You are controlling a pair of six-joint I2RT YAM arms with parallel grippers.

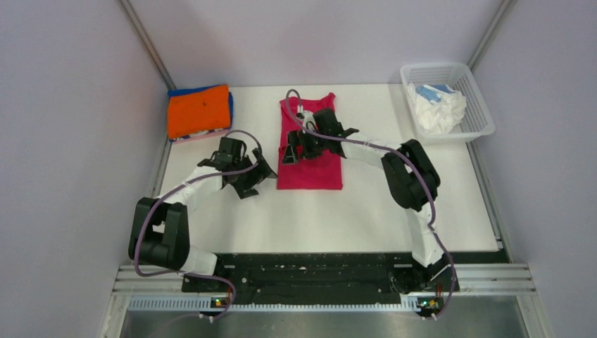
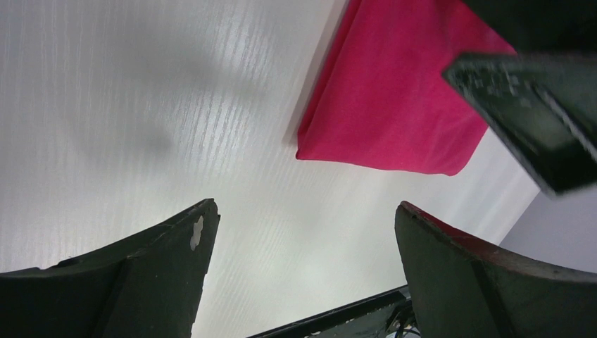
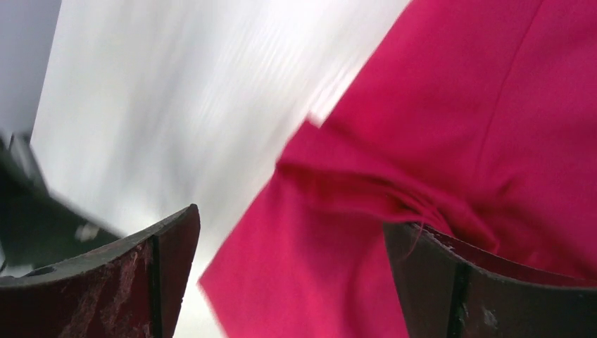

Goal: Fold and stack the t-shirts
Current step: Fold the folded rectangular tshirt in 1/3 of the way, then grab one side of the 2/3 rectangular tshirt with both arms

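T-shirt point(image 1: 310, 176) in crimson-pink lies with long axis near-to-far.

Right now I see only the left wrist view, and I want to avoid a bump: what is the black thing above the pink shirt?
Observer: It's the right hand, open, straddling the edge of the pink shirt.
Operator: Is any shirt already folded?
Observer: Yes, an orange shirt lies folded on a blue shirt at the far left corner.
Operator: Are more waiting?
Observer: Crumpled white cloth and pale blue cloth sit in the basket, far right.
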